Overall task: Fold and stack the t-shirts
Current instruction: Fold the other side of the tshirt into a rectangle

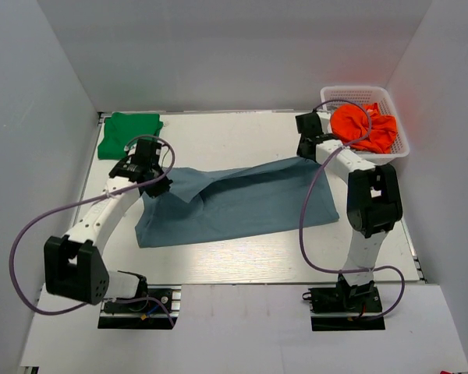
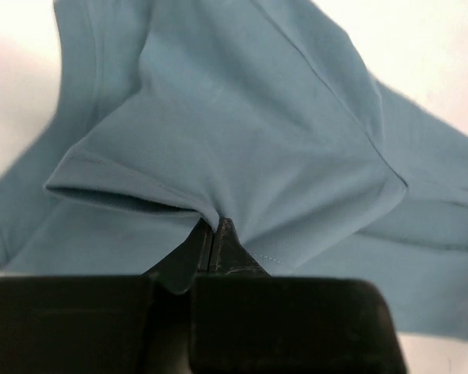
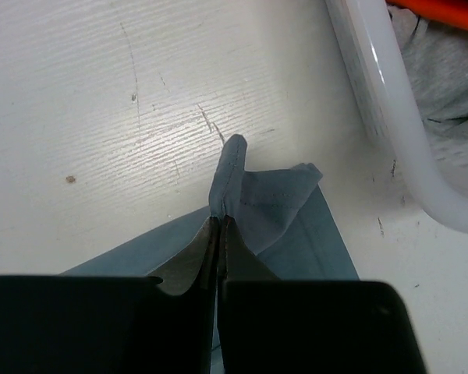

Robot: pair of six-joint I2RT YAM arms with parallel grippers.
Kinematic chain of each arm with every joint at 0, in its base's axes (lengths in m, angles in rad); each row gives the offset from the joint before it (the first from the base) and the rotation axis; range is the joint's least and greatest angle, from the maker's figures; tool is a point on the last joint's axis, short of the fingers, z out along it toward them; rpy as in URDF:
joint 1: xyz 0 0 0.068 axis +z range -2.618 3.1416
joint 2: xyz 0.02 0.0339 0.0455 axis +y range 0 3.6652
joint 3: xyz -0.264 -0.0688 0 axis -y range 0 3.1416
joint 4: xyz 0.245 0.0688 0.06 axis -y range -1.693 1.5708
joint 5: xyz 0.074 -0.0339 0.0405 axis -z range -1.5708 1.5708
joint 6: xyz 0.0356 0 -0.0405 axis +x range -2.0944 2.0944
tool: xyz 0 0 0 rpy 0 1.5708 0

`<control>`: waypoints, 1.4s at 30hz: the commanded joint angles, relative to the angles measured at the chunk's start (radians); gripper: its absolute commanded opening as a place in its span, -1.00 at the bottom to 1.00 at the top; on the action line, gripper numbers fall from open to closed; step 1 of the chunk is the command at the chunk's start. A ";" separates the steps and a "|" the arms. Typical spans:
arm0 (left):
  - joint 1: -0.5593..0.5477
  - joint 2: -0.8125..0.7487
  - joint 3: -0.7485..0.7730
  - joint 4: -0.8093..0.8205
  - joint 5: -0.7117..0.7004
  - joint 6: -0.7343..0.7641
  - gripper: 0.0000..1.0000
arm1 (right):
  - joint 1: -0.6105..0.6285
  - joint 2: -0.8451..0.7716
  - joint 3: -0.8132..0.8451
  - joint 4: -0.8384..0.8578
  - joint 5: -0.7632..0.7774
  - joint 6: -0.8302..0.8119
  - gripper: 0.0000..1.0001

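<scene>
Sprawling across the middle of the white bench [image 1: 242,261], the dusty slate-blue soft cloth t-shirt [image 1: 242,206] lies mostly flat as a long, slightly slanted band reaching from one arm to the other, its near edge smooth and its far-left part doubled over into a loose creased flap. The left jaws are pressed fully together on a pinch of that shirt at its far-left edge; in the left wrist view the cloth gathers into a small peak at the tips and fans away in shallow folds, with a sleeve seam running off to the right. The right jaws are likewise closed tight on the shirt's far-right corner, which stands up as a narrow ridge of hemmed fabric just beside the basket. A bright green t-shirt [image 1: 129,134] sits folded into a compact block at the far-left corner of the bench, apart from the blue one. At the far right, a white plastic slotted basket [image 1: 400,153] holds a crumpled orange-red cloth [image 1: 364,127] heaped above its rim.
</scene>
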 commanded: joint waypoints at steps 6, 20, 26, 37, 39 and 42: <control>-0.066 -0.152 -0.146 -0.082 0.116 -0.087 -1.00 | 0.003 -0.096 -0.088 0.050 -0.032 -0.026 -1.00; -0.149 -0.245 -0.232 -0.070 0.172 -0.007 1.00 | -0.006 -0.248 -0.308 -0.019 0.014 0.052 -0.56; -0.149 -0.074 -0.130 0.050 0.162 0.042 1.00 | -0.011 -0.346 -0.378 -0.076 0.161 0.100 -0.25; -0.108 0.288 0.061 0.143 0.046 0.031 1.00 | -0.001 -0.256 -0.316 0.071 -0.242 -0.026 0.79; -0.108 0.354 0.079 0.163 0.035 0.016 1.00 | 0.000 -0.204 -0.313 0.082 -0.313 -0.018 0.79; -0.097 0.526 0.217 0.154 0.035 0.016 1.00 | 0.002 -0.139 -0.330 0.076 -0.357 0.015 0.79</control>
